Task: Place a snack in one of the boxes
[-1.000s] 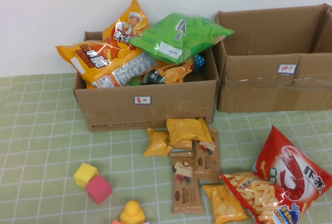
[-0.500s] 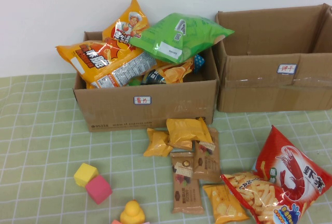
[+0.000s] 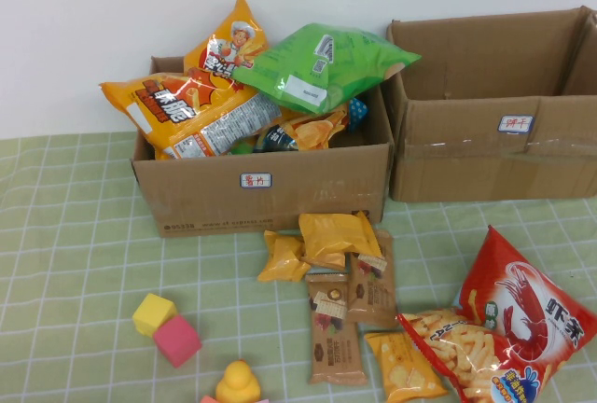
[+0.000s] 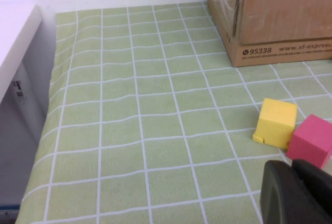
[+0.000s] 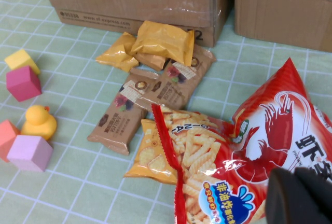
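Observation:
Two brown cardboard boxes stand at the back of the table. The left box is piled with orange chip bags and a green bag. The right box shows nothing inside. In front lie loose snacks: a red shrimp-chip bag, yellow packets, brown bars and an orange cracker packet. Neither gripper shows in the high view. My left gripper is shut and empty, well above the table. My right gripper is shut and empty, high above the table.
A yellow cube, a pink cube and a yellow duck sit at the front left. More blocks show in the right wrist view. The table's left edge drops off beside a white wall.

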Available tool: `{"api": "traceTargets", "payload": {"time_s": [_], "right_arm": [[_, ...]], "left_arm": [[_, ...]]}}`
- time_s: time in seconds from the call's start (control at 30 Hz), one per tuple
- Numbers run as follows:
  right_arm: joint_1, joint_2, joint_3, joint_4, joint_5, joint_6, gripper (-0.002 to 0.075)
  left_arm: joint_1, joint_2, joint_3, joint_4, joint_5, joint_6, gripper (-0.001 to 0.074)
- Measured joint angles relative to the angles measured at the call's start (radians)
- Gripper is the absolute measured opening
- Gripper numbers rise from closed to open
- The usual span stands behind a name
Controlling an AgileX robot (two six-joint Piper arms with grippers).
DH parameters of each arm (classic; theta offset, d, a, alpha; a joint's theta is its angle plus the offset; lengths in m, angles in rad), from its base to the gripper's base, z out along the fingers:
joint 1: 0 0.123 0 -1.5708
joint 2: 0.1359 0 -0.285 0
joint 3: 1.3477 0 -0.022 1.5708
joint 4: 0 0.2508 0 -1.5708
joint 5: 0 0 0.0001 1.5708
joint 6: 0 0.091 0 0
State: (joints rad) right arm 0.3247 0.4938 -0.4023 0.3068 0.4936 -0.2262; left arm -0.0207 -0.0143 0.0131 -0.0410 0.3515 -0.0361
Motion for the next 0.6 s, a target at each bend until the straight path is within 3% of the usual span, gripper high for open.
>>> {"api": "traceTargets", "payload": {"time_s": [0.6], "right_arm": [[0.0, 0.0, 0.0, 0.0, 0.0, 0.0, 0.0011]], "left_arm": [[0.0, 0.0, 0.0, 0.007, 0.0, -0.016, -0.0002]]}}
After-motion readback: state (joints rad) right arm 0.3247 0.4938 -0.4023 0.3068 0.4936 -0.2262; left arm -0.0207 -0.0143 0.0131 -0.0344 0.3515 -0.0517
